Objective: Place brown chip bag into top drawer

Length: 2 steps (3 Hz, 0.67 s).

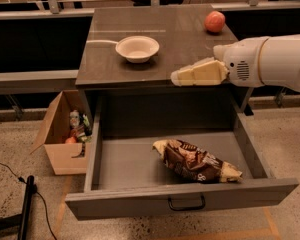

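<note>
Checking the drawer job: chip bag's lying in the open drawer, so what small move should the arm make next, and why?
Probably draw the tool back, clear of the top drawer. The brown chip bag lies on the drawer floor, apart from the tool, which hangs above at the tabletop edge.

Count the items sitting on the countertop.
2: the white bowl left of centre, and the red-orange apple at the back right corner. The gripper hovers at the front edge of the counter, above the open top drawer; its arm may hide something.
</note>
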Each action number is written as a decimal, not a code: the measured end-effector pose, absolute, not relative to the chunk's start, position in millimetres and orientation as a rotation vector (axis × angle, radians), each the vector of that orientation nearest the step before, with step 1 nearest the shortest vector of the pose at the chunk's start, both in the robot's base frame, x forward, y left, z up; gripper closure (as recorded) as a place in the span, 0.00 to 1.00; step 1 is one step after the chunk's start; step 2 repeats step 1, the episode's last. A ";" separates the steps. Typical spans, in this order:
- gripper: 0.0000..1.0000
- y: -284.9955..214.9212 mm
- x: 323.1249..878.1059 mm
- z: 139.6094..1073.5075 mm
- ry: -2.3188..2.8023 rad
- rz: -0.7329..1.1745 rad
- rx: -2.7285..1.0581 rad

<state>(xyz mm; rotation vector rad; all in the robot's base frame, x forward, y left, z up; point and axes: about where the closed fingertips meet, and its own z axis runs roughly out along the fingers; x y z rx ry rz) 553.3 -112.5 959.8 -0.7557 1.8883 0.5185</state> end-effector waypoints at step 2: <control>0.00 -112.4 553.2 959.9 1.888 0.518 -0.756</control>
